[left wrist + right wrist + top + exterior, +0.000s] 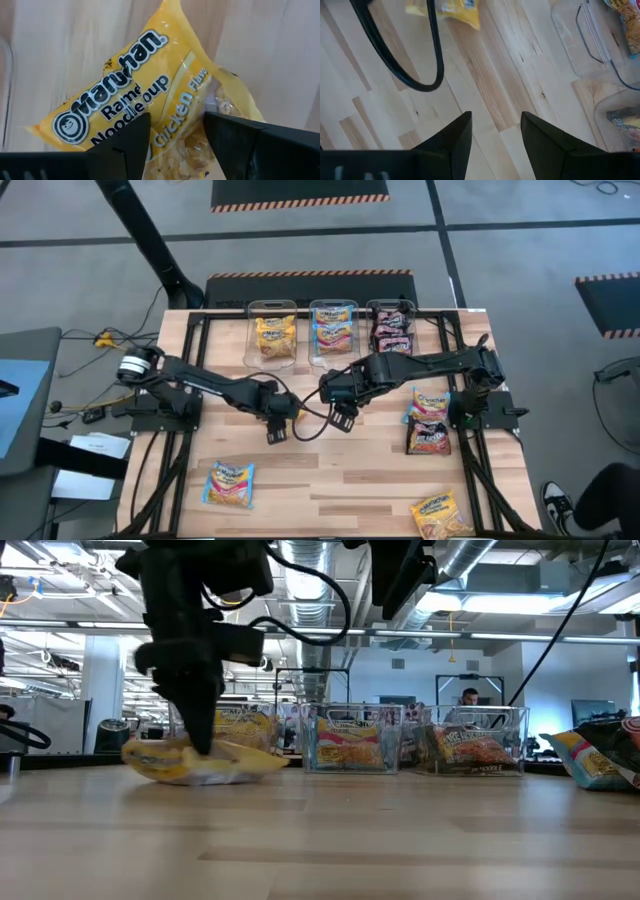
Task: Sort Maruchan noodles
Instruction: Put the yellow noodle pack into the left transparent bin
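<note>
A yellow Maruchan chicken packet (125, 85) lies on the wood table near its middle and shows in the low view (245, 762). My left gripper (176, 150) stands over it, pointing down (200, 740), and is part open around it. In the high view the left gripper (275, 428) hides the packet. My right gripper (495, 145) hovers open over bare wood just right of the left one (342, 418) and holds nothing. Other packets lie loose: one near the front left (229, 483), one at the front right (440, 515), and two at the right side (430, 420). My left gripper comes from above, pointing down, onto the middle of the yellow packet. A strip of the packet's face by the clear window (175, 142) sits in the gap between the two fingers. The wrapper is creased beside one finger (225, 95). The packet's underside (200, 778) rests on the table.
Three clear bins stand in a row at the far edge: one with yellow packets (272, 332), one with light blue ones (333, 330), one with dark ones (392, 328). A black cable (420, 75) loops over the table between the arms. Bare wood lies at the front middle.
</note>
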Motion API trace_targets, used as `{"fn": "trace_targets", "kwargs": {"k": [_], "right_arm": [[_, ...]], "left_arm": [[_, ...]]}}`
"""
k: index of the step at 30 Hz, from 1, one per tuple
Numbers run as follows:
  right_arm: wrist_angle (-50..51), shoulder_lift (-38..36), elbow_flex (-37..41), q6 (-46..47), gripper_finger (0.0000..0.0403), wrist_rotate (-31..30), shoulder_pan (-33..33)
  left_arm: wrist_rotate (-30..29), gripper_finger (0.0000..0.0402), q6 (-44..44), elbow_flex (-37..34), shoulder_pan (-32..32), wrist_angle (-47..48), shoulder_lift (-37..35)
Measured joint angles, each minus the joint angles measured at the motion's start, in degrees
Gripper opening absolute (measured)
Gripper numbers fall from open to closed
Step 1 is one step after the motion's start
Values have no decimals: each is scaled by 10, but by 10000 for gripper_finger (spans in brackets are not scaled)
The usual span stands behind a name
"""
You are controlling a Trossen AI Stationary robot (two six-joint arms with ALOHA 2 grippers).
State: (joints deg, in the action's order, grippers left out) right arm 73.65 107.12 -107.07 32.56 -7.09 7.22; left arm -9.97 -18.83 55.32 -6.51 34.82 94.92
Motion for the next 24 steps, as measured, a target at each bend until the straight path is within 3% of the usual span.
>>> {"fn": "trace_targets", "kwargs": {"k": [7,10,15,24], "right_arm": [[0,0,0,0,193,0,2],[-1,0,0,0,193,0,2],[-9,0,0,0,193,-1,1],[-9,0,0,0,193,-3,1]], "left_arm": [[2,164,-40,1,1,-5,22],[9,122,-46,1,0,-8,23],[11,19,-36,-1,1,-13,23],[21,0,-23,-4,1,-9,4]]}}
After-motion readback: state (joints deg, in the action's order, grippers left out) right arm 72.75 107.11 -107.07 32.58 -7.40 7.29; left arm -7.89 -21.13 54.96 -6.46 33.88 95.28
